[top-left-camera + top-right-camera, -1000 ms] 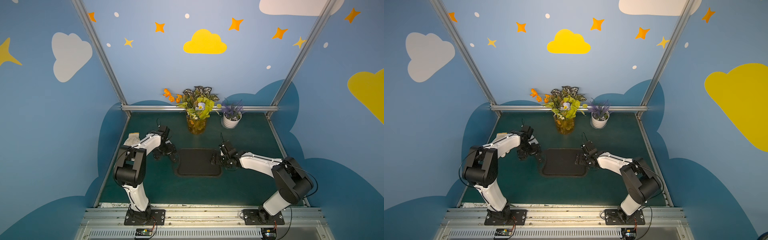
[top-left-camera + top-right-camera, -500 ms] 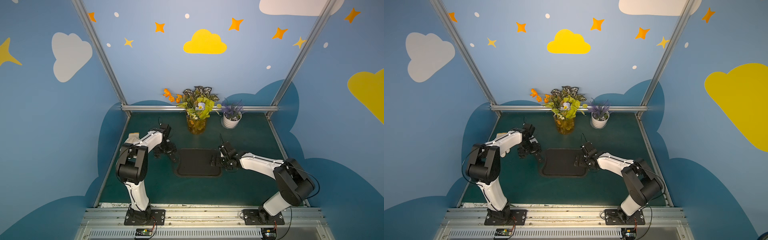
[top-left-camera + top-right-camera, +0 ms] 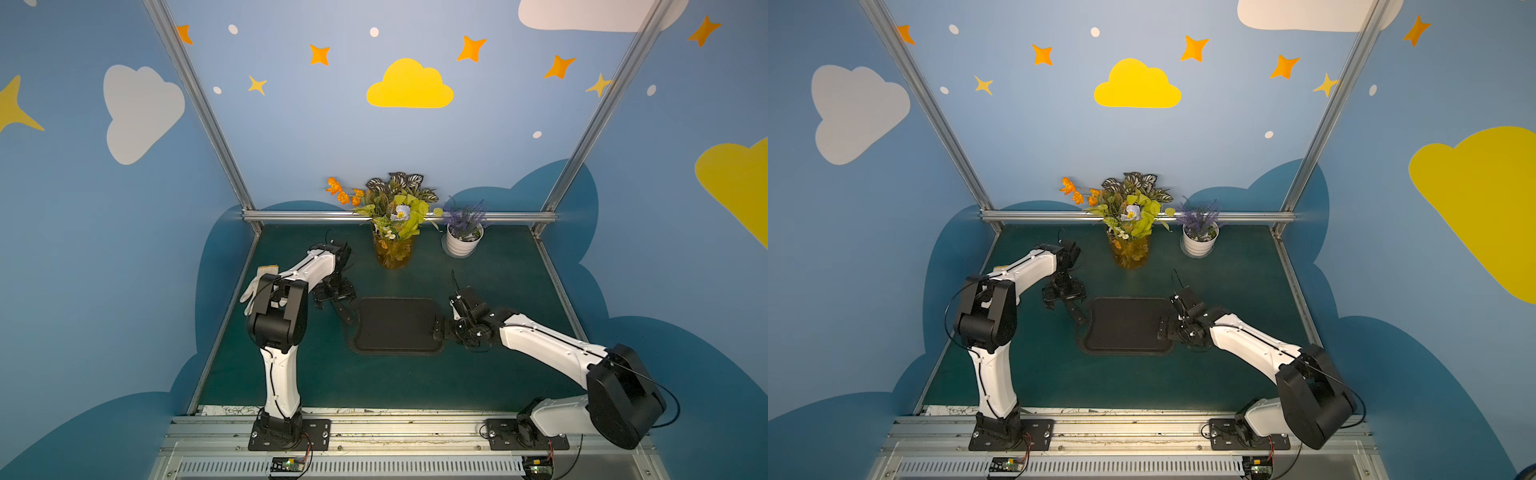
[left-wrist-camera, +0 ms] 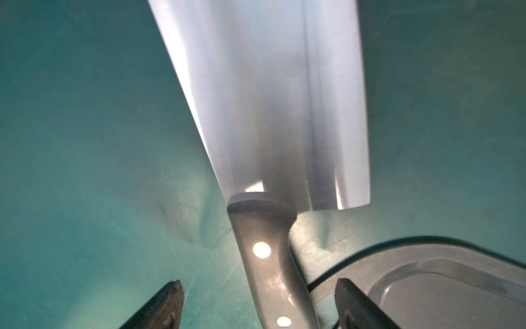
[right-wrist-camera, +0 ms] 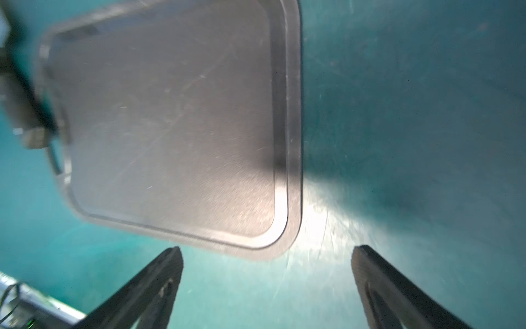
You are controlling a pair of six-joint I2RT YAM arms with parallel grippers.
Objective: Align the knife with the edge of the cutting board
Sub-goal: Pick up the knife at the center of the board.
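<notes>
The black cutting board point(image 3: 397, 326) point(image 3: 1125, 326) lies flat mid-table. The knife lies off its left end: in both top views only the dark handle point(image 3: 344, 312) point(image 3: 1076, 312) shows, slanting toward the board's left edge. The left wrist view shows the broad silver blade point(image 4: 270, 99) and a board corner point(image 4: 455, 284). My left gripper point(image 3: 334, 296) point(image 4: 258, 284) hangs open over the knife, a finger on either side of the handle with gaps on both sides. My right gripper point(image 3: 440, 328) point(image 5: 267, 250) stands open at the board's right end, a corner of the board point(image 5: 170, 114) just beyond its tips.
A glass vase of flowers point(image 3: 392, 249) and a white pot of lavender point(image 3: 461, 243) stand at the back, behind the board. A white glove point(image 3: 259, 282) lies at the table's left edge behind my left arm. Metal rails border the green mat.
My left arm's elbow has swung right and toward the back while its gripper stays over the knife. The right gripper has drawn back a little to the right at the board's right end.
</notes>
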